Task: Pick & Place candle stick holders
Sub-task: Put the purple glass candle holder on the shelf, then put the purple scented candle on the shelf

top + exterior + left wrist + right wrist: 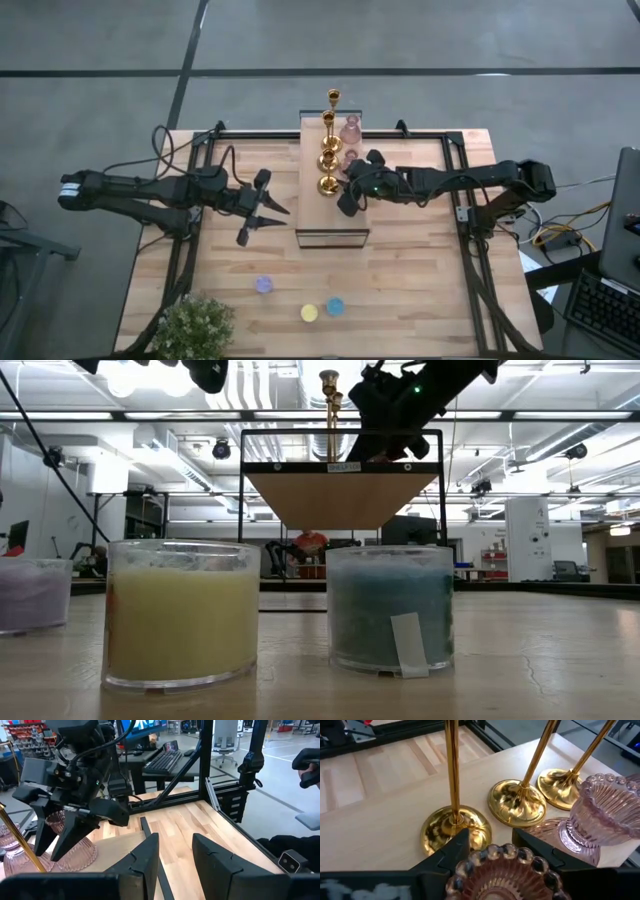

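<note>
The right gripper [347, 190] hovers over the raised wooden block [332, 226], jaws apart around a pink holder [507, 872], apparently setting it beside three gold holders [329, 150]. The left gripper [262, 208] waits nearby, part-open and empty.

A long light-wood block [333, 190] lies raised across the middle of the wooden bench [420, 280]. A green leafy plant [194, 328] stands at the bench's near left corner.

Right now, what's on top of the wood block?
On the block: three gold holders in a row and pink holders beside them. The right gripper covers one pink holder, so its base is hidden.
</note>
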Robot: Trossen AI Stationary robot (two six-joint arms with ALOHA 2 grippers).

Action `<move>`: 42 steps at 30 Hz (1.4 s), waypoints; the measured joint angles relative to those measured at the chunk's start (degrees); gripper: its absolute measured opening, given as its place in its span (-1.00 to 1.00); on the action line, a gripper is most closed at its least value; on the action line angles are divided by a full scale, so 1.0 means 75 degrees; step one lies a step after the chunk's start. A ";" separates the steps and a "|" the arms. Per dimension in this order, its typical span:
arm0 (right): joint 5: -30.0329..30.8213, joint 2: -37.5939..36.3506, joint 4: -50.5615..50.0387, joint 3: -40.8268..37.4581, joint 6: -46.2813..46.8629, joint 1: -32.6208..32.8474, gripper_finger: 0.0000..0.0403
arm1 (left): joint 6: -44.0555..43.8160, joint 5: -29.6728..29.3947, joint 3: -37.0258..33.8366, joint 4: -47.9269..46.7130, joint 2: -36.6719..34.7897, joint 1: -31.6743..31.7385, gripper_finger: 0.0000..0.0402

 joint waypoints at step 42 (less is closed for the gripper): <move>-0.0013 -0.1012 0.0538 -0.0013 -0.0581 0.2756 0.10 | -0.1443 -0.0505 -0.0094 -0.4367 -0.0892 -0.1942 -0.39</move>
